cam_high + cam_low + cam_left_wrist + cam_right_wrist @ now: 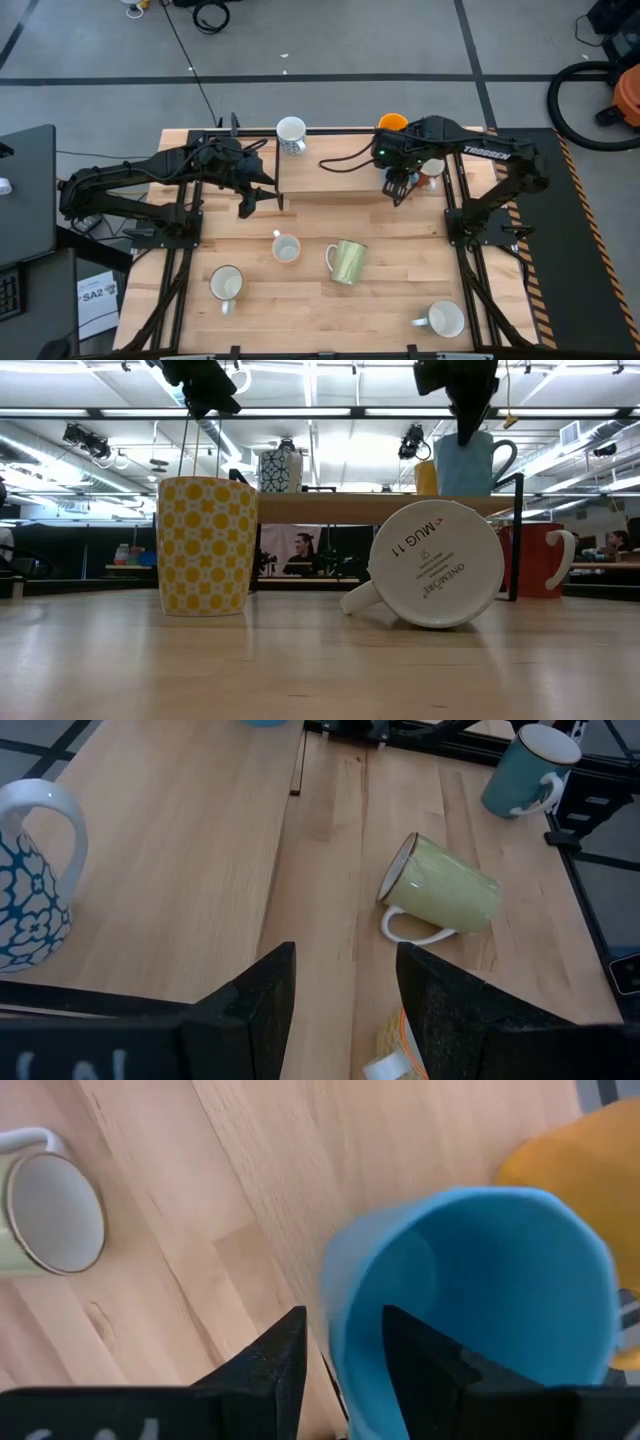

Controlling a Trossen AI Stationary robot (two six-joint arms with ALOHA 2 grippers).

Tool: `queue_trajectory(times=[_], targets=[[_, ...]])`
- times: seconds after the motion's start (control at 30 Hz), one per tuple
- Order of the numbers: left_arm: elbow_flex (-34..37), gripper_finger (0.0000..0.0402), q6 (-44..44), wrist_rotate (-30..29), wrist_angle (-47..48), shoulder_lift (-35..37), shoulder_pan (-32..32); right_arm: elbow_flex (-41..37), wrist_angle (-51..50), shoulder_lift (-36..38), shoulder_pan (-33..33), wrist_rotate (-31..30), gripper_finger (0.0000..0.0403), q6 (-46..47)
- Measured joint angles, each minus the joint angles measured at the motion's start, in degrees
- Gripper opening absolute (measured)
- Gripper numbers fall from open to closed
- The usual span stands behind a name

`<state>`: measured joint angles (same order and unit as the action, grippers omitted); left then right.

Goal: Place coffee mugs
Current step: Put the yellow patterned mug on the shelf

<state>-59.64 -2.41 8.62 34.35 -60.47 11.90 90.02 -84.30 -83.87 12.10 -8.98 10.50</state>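
while my right tool (335,1350) straddles the light blue mug's (480,1290) rim at the raised shelf (330,180) at upper centre, and my left tool (345,1000) hangs spread, i judge five mugs on the surface (300,300) below still need placing.

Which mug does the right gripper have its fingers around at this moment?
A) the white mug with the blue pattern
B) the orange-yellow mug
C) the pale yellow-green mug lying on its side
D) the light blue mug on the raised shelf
D: in the right wrist view the right gripper straddles the rim wall of the light blue mug, one finger inside and one outside, beside the orange-yellow mug.
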Motion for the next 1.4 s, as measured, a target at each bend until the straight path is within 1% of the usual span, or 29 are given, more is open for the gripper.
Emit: queue_trajectory(times=[0.17, 0.27, 0.37, 0.53, 0.67, 0.77, 0.83, 1.0, 1.13, 1.23, 1.4], targets=[[0.0, 0.0181, -3.5, 0.0, 0.0, 0.0, 0.0, 0.0, 0.8, 3.2, 0.0, 0.0, 0.0137, 0.0], [0.0, 0.0181, -8.2, 0.0, 0.0, 0.0, 0.0, 0.0, 2.3, 5.2, 0.0, 0.0, 0.0137, 0.7], [0.0, 0.0181, -15.5, 0.4, 1.1, 0.0, 0.0, 0.0, 4.1, 7.0, -0.1, 0.0, 0.0137, 1.6], [0.0, 0.0181, -30.3, 5.3, 7.2, 0.0, -0.3, 0.0, 8.3, 9.2, -1.8, 0.0, 0.0137, 1.5], [0.0, 0.0181, -40.9, 5.8, 13.0, 0.0, -2.7, 0.0, 11.5, 9.9, -3.7, 0.0, 0.0137, 1.4], [0.0, 0.0181, -47.9, 5.6, 15.6, 0.0, -5.2, 0.0, 13.7, 9.9, -5.0, 0.0, 0.0137, 1.3], [0.0, 0.0181, -51.6, 4.8, 15.6, 0.0, -7.1, 0.0, 14.7, 9.9, -5.6, 0.0, 0.0137, 1.4], [0.0, 0.0181, -60.7, -0.4, 15.6, -0.7, -12.2, 0.0, 15.9, 9.9, -6.8, 0.1, 0.0137, 1.4], [0.0, 0.0181, -66.4, -3.2, 15.3, -1.6, -15.5, 0.0, 15.9, 9.9, -7.8, 0.1, 0.0137, 1.4], [0.0, 0.0181, -67.6, -4.4, 15.6, -2.7, -17.5, 0.0, 15.9, 9.9, -8.6, 0.1, 0.0137, 1.5], [0.0, 0.0181, -69.4, -4.6, 15.2, -6.3, -19.8, 0.0, 16.7, 10.0, -10.0, 0.2, 0.0137, 1.5]])
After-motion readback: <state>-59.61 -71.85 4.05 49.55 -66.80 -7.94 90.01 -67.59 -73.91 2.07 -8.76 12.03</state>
